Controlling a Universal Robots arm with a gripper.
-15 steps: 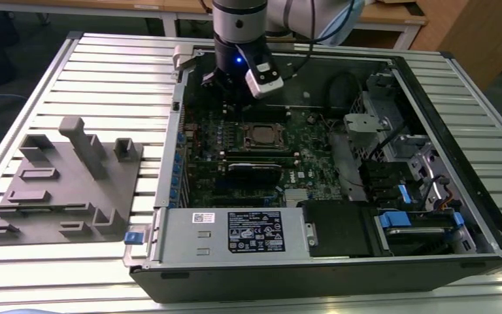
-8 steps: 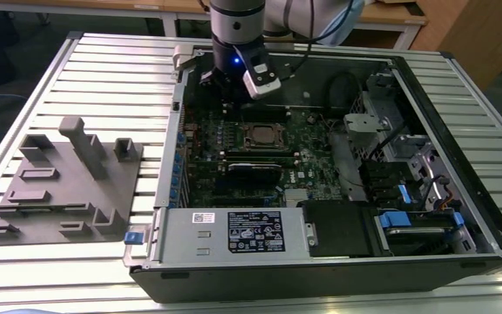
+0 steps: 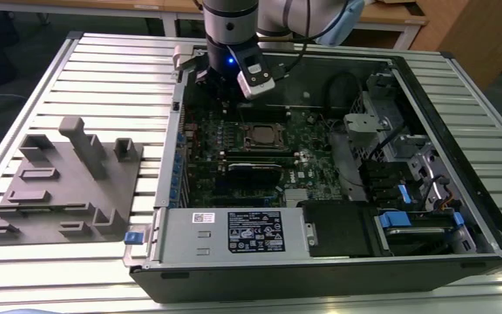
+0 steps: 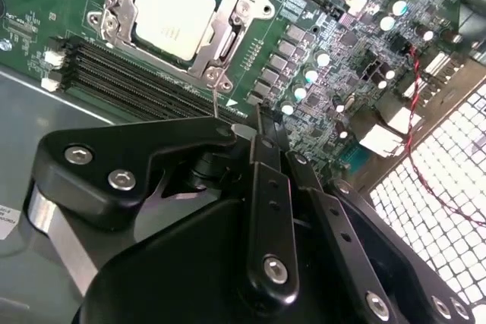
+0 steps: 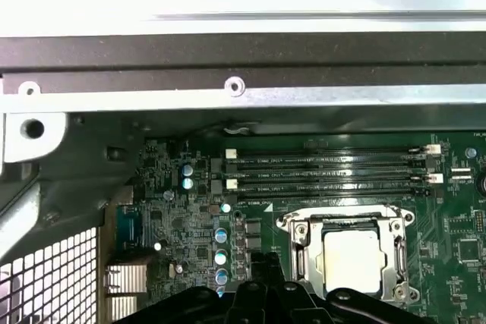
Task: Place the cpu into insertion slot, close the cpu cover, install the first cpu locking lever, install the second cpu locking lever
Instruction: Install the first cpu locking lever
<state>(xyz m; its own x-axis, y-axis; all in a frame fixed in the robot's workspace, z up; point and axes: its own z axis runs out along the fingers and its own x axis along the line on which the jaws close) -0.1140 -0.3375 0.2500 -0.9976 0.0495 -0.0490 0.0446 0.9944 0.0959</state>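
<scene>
The cpu (image 4: 173,11) lies flat in the insertion slot (image 3: 264,136) on the green board, its silver face up; it also shows in the first wrist view (image 5: 351,259). The cpu cover (image 4: 228,32) lies down around it as a silvery frame (image 5: 304,256). A thin lever wire (image 4: 215,100) stands up from the socket's corner. My gripper (image 3: 225,98) hangs over the board just beyond the socket, near the case's back wall. Its black fingers (image 4: 266,187) come together at the tip, shut, with nothing seen between them.
The open computer case (image 3: 460,163) lies on a slatted metal table (image 3: 102,72). Long black memory slots (image 5: 326,172) run beside the socket. A power supply (image 3: 233,232) sits near the front. A drive cage with cables (image 3: 408,163) fills the exterior view's right, and a grey fixture block (image 3: 68,183) its left.
</scene>
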